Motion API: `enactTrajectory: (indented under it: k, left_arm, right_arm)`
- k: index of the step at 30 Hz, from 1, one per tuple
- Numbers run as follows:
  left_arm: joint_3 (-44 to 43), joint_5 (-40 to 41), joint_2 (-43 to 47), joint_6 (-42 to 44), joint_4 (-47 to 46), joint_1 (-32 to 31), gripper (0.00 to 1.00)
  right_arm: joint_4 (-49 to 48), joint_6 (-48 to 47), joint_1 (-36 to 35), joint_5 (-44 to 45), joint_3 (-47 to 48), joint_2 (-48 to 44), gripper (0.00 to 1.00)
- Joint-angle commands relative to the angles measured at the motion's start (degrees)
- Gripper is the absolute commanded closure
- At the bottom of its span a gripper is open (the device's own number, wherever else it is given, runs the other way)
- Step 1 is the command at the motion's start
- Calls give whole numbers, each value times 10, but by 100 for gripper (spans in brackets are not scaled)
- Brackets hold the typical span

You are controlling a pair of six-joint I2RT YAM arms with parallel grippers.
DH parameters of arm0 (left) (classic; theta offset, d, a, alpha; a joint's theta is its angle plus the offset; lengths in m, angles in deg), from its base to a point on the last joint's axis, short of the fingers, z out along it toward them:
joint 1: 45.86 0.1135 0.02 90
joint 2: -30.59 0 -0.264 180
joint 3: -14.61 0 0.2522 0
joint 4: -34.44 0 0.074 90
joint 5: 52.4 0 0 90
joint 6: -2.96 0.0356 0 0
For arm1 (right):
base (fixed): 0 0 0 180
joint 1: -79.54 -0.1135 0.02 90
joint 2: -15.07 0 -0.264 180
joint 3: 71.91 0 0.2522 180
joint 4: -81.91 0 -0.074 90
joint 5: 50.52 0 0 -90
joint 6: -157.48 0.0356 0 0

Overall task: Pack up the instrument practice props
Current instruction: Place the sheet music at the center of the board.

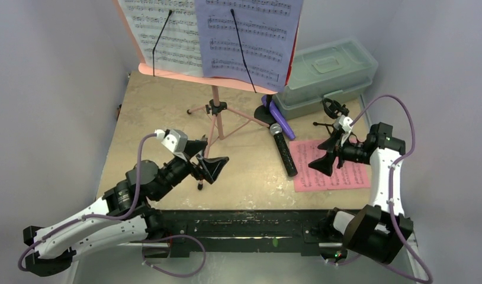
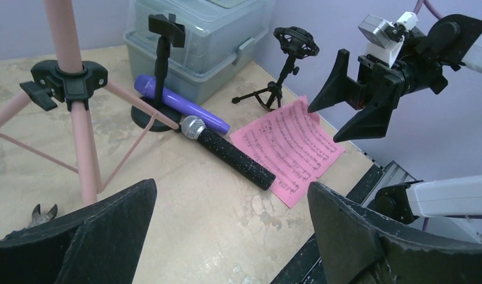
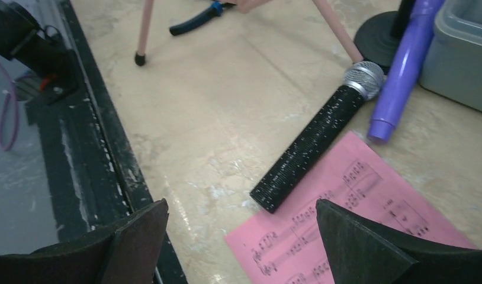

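The pink tripod music rack (image 1: 215,112) stands at the back with a white sheet (image 1: 161,29) and a lavender sheet (image 1: 250,35) clipped on its panel. A pink-red sheet (image 1: 336,171) lies flat at the right, and the end of the black silver-headed mic (image 1: 284,151) rests on its edge. The purple mic (image 1: 283,118) leans by a round-based black support (image 2: 161,65). A small tripod support (image 1: 332,112) stands further right. My left gripper (image 1: 212,157) is open and empty near the rack's front leg. My right gripper (image 1: 321,155) hovers open over the pink-red sheet, holding nothing.
A translucent greenish lidded box (image 1: 327,74) sits at the back right corner. Blue-handled pliers (image 3: 197,18) lie by the rack's legs. A black rail (image 1: 238,222) runs along the near table edge, and grey walls close in on both sides.
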Motion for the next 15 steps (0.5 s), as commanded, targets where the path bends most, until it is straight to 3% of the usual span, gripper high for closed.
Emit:
enactTrajectory:
  k: [1,5,7,11,15]
  left_arm:
    - [-42,7,-22,53,6,-2,1]
    - [-38,-3,-47,61,-9,-2,1]
    - [-37,-17,-61,59,-27,-2,1]
    - [-70,-40,-90,70,-56,-2,1]
    - [-106,-51,-124,87,-42,-2,2]
  right_arm:
    - [110,-110,1,-94,32,29,1]
    - [104,-91,1,-67,73,6,1]
    - [85,-38,0,-69,116,-11,1]
    - [-41,170,-28,-64,191,-35,1]
    - [-206,394,-134,-16,249,-65,1]
